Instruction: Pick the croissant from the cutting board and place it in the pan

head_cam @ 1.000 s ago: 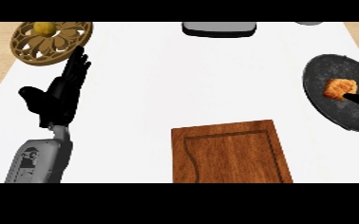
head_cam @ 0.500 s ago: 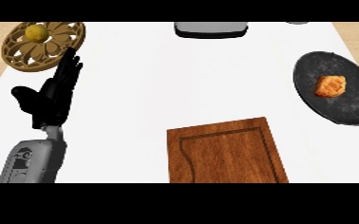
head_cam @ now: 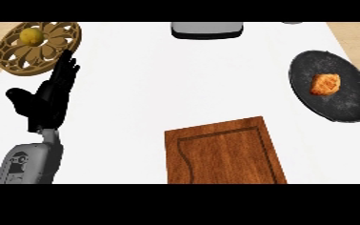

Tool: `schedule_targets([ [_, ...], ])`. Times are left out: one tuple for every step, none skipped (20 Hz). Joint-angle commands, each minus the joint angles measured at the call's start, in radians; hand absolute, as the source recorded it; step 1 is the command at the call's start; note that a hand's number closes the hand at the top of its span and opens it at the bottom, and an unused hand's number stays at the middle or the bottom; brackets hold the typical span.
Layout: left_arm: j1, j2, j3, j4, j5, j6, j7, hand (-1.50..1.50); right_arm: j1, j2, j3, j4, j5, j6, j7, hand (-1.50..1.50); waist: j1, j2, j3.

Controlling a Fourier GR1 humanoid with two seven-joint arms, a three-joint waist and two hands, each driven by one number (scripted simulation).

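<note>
Right hand withdrawn from frame; golden-brown croissant (head_cam: 325, 84) lies in dark round pan (head_cam: 316, 62), mid-right, long axis roughly up-frame; black left hand (head_cam: 44, 106) open, resting left.

Kitchen counter (head_cam: 175, 76): cutting board (head_cam: 225, 152), pan (head_cam: 330, 88).

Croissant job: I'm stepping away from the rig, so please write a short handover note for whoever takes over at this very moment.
Left hand: open, fingers up, resting at the view's left, holding nothing.
Right hand: not in view.
Croissant: lying in the dark pan at the right edge.
Cutting board: at the lower middle, with no croissant on it.
Done: the croissant is in the pan.
Left: nothing of the placing, as far as this view shows. Check where the right hand is before moving.
</note>
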Motion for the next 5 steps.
schedule_targets([
  [0.014,-0.017,-0.011,-0.008,-0.001,0.002,0.016,0.00,0.069,-0.010,-0.004,-0.091,-0.062,0.177,-0.033,-1.50,0.005,0.001,0.000],
  [0.009,0.008,0.004,0.000,-0.001,-0.013,-0.009,0.00,0.115,0.032,0.016,-0.142,-0.058,0.167,-0.039,-1.50,-0.003,-0.001,-0.002],
  [0.011,-0.022,-0.003,0.016,-0.016,0.015,-0.048,0.00,0.168,-0.007,0.005,-0.155,-0.070,0.185,-0.068,-1.50,-0.001,0.002,0.000],
  [0.015,-0.001,0.008,-0.026,-0.003,0.006,0.004,0.00,0.165,0.039,0.014,-0.228,-0.085,0.139,-0.007,-1.50,0.006,0.001,-0.001],
  [0.027,0.013,0.016,-0.021,0.029,-0.042,-0.020,0.00,0.196,0.019,0.006,-0.250,-0.102,0.157,-0.008,-1.50,0.007,0.002,0.000],
])
